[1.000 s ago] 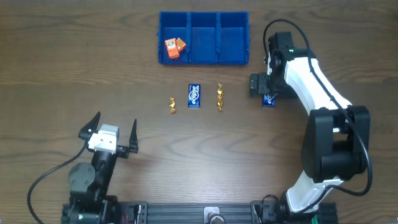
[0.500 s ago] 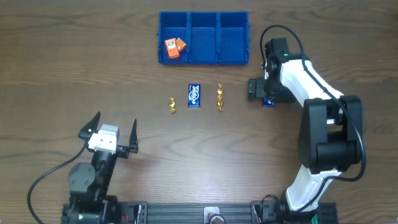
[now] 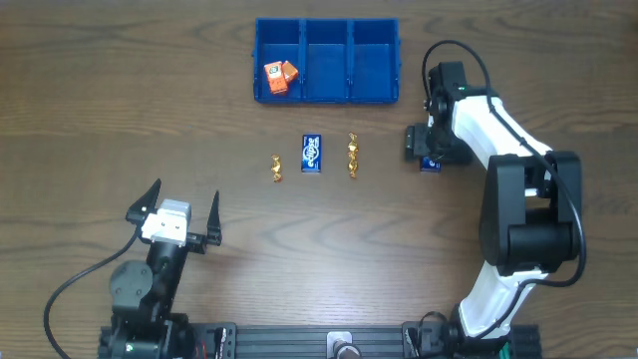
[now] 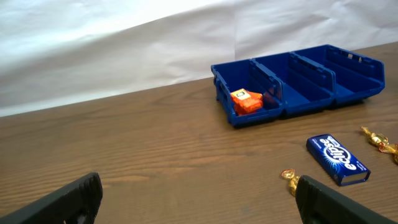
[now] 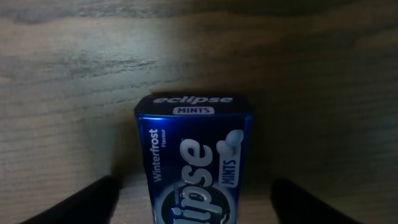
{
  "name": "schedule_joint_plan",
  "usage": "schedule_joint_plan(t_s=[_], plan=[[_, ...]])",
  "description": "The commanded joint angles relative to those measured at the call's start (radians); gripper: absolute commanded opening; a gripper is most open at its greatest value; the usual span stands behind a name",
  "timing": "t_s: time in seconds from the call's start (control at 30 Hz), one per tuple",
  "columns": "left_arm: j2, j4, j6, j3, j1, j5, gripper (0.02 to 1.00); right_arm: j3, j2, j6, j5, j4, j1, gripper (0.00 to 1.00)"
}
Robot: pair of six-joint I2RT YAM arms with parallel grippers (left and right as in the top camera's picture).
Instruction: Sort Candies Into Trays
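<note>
Right hand (image 3: 427,146) spread around a blue mint box (image 5: 194,168) flat on the worktop (image 3: 120,100) — fingers either side, not gripping, blue tray (image 3: 327,99) near, orange candies (image 3: 279,75) in one end compartment, left hand (image 3: 177,211) spread too — well apart.

A lab test bench: wood-grain table (image 3: 100,100), white backdrop (image 4: 93,37) behind

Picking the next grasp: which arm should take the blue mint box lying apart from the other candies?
Right. Its open claw hangs directly over that mint box, straddling it. The left claw sits far off, near its own base.
</note>
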Motion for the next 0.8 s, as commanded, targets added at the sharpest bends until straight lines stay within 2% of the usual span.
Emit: schedule_joint_plan(t_s=[0.03, 0.17, 0.23, 0.53, 0.7, 0.8], plan=[[-0.006, -0.025, 0.006, -0.026, -0.003, -0.001, 0.996, -0.005, 0.016, 0.004, 0.009, 0.002, -0.005, 0.663], [-0.006, -0.025, 0.006, -0.026, -0.003, -0.001, 0.996, -0.005, 0.016, 0.004, 0.009, 0.002, -0.005, 0.470], [-0.006, -0.025, 0.006, -0.026, -0.003, -0.001, 0.996, -0.005, 0.016, 0.004, 0.009, 0.002, -0.005, 0.336], [-0.006, -0.025, 0.006, -0.026, -0.003, -0.001, 0.996, 0.018, 0.009, 0.004, 0.001, 0.000, -0.005, 0.060], [-0.006, -0.025, 0.006, -0.026, -0.003, -0.001, 0.996, 0.129, -0.099, 0.005, -0.033, -0.059, 0.007, 0.036], [-0.006, -0.025, 0.006, -0.026, -0.003, -0.001, 0.996, 0.245, -0.187, 0.011, -0.040, -0.105, 0.060, 0.036]])
